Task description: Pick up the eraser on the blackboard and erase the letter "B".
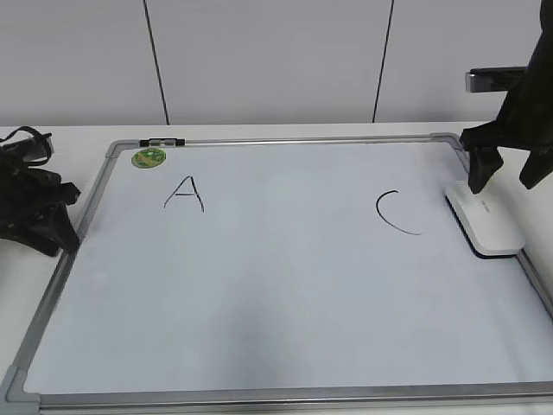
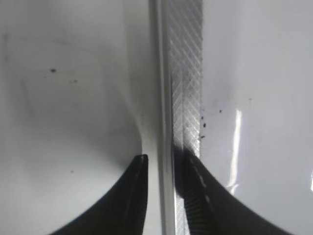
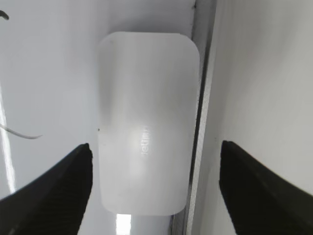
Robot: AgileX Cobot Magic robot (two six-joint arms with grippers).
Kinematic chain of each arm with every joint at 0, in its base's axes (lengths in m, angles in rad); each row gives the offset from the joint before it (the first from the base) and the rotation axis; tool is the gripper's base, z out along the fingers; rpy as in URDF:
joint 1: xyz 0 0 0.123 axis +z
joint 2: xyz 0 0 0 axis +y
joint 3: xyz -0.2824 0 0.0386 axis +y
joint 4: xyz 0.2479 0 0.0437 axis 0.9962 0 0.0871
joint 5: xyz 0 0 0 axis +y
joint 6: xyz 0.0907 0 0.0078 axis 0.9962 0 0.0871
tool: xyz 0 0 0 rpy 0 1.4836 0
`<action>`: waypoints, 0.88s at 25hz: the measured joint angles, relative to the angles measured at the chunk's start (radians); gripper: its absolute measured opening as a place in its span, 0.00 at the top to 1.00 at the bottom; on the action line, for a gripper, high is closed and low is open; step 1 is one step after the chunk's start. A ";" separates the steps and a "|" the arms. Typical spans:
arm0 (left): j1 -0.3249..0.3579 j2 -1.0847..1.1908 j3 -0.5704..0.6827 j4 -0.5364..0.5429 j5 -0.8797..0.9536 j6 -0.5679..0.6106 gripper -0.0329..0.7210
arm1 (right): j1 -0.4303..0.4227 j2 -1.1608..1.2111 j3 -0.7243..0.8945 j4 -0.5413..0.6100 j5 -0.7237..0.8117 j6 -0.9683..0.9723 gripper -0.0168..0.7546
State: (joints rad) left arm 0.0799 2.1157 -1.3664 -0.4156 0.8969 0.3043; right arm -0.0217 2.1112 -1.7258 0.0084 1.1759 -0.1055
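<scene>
The blackboard [image 1: 259,303] is a white board lying flat in a grey frame. It carries a black "A" [image 1: 183,194] and "C" [image 1: 393,212]. No letter "B" shows; the board between them is bare. The white eraser [image 1: 486,223] lies on the board against the right frame. My right gripper [image 1: 505,181] hangs open just above its far end. In the right wrist view the eraser [image 3: 146,122] lies between and ahead of the open jaws [image 3: 154,156], untouched. My left gripper [image 1: 62,238] rests at the board's left edge, its jaws [image 2: 165,161] nearly together over the frame rail [image 2: 186,73], holding nothing.
A green round sticker [image 1: 148,157] sits at the board's top left, with a small black clip [image 1: 162,142] on the top frame. The board lies on a white table with a grey panelled wall behind. A stroke of the "C" [image 3: 19,134] shows left of the eraser.
</scene>
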 joint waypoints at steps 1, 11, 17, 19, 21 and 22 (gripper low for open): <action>0.000 0.005 -0.014 0.010 0.012 0.000 0.68 | 0.000 -0.007 0.000 0.000 0.002 -0.002 0.21; 0.013 -0.018 -0.164 0.029 0.161 0.000 0.56 | 0.000 -0.117 -0.003 0.016 0.042 -0.007 0.21; 0.013 -0.104 -0.169 -0.031 0.253 0.000 0.56 | 0.000 -0.192 -0.003 0.063 0.045 -0.026 0.21; 0.013 -0.139 -0.169 -0.036 0.287 0.000 0.56 | 0.000 -0.230 0.001 0.088 0.045 -0.028 0.21; 0.013 -0.178 -0.169 -0.046 0.304 0.000 0.56 | 0.000 -0.284 0.018 0.114 0.047 -0.030 0.21; 0.013 -0.202 -0.169 -0.051 0.306 -0.002 0.56 | 0.000 -0.310 0.030 0.123 0.049 -0.030 0.21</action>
State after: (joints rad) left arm 0.0925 1.9138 -1.5355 -0.4662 1.2026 0.3023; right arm -0.0217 1.8009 -1.6962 0.1309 1.2247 -0.1354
